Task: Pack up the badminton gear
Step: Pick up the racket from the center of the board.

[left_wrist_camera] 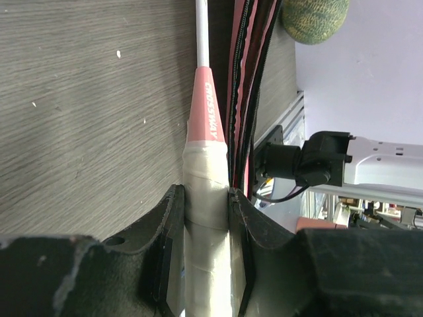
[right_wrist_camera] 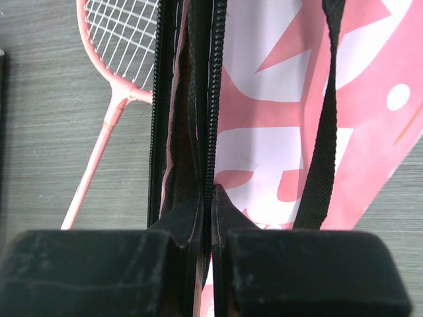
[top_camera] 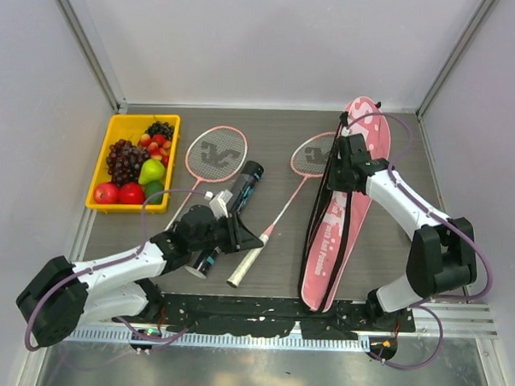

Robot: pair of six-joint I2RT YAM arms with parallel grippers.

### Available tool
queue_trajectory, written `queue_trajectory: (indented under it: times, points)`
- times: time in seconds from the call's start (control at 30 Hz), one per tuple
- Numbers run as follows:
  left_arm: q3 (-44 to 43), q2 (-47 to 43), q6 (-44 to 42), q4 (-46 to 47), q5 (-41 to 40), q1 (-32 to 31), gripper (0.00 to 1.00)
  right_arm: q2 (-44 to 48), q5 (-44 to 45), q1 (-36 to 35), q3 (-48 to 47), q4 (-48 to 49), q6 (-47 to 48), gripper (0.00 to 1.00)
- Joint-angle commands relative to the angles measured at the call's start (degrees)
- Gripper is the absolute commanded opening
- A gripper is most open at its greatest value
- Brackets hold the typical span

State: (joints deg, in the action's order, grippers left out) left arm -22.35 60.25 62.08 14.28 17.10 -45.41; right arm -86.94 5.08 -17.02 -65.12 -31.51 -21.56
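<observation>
While your right gripper (right_wrist_camera: 206,198) pinches the zipper edge of the pink bag (top_camera: 342,205) toward the right edge of the table (top_camera: 269,125), likely to hold its mouth open, your left gripper (left_wrist_camera: 206,211) clamps the white handle of one racket (left_wrist_camera: 206,125) near the near edge, just beside the bag.

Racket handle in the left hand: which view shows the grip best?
Left wrist: the left hand is shut on the white taped racket handle, seen close up. Top external shows the handle small, partly under the hand. Right wrist shows only that racket's head and shaft, no handle.
</observation>
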Motion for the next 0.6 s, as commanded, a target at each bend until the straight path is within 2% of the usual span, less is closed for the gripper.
queue_trajectory:
  times: [0.0,0.13,0.23,0.4,0.57]
  points:
    - [-2.87,2.85,-1.7,5.32,4.34,-1.0,0.01,1.42,-4.29,-0.3,2.45,7.51,0.73,0.05]
    - [-5.86,6.01,-6.96,-0.38,0.75,-2.93,0.0,2.47,-2.02,-0.3,3.77,4.63,2.05,0.05]
    - [-8.84,8.74,-11.27,-5.03,-3.02,-4.25,0.0,4.4,4.14,-0.12,5.09,0.5,3.8,0.05]
    - [-15.52,12.08,-18.57,-19.45,-19.18,-8.81,0.0,10.11,7.84,-0.04,8.61,-1.19,4.69,0.05]
    - [-23.08,17.7,-23.14,-30.87,-29.3,-12.42,0.0,14.69,7.05,-0.12,8.79,-1.45,5.56,0.05]
